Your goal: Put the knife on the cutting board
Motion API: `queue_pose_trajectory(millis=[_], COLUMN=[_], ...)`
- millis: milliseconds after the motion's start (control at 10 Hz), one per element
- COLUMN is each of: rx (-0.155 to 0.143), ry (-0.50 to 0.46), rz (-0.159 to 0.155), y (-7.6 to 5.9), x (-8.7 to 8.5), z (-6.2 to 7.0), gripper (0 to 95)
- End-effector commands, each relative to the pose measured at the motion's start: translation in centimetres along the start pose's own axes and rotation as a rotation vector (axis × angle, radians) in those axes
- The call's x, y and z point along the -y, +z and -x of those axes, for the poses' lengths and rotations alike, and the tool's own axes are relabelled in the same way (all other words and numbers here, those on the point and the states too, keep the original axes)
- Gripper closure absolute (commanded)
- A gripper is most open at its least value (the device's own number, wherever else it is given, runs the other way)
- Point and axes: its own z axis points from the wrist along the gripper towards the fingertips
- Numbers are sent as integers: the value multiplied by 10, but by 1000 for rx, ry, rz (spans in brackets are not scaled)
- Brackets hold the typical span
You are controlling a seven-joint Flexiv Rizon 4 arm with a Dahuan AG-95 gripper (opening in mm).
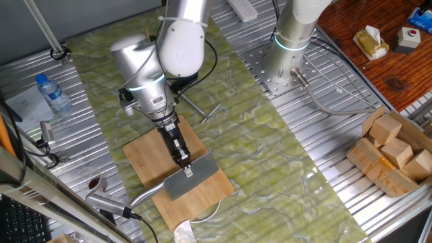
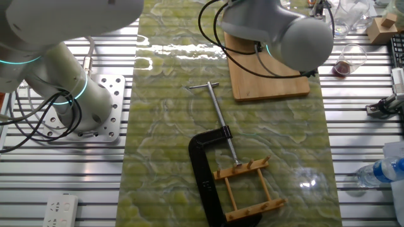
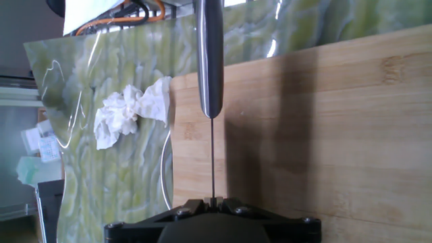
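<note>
One end effector (image 1: 187, 164) gripping one knife (image 1: 191, 175); one cutting board (image 1: 145, 165) beneath.

White-and-silver arm (image 1: 177, 47) with glowing teal joint rings, black cables, black jaws.

Your claw itself is hidden here behind the arm's grey housing (image 2: 278, 31), which hangs over the cutting board (image 2: 268, 79). Nearer the camera than that lie the black C-clamp (image 2: 205, 161) and, touching it, the small wooden peg rack (image 2: 249, 189).
</note>
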Motion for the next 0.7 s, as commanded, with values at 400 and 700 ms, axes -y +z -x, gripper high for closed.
queue_pose_trajectory(millis=[400, 700], rx=[5, 5], ry=[-7, -19], rz=[3, 2], y=[1, 1], x=[1, 1], z=[0, 0], gripper=[950, 760])
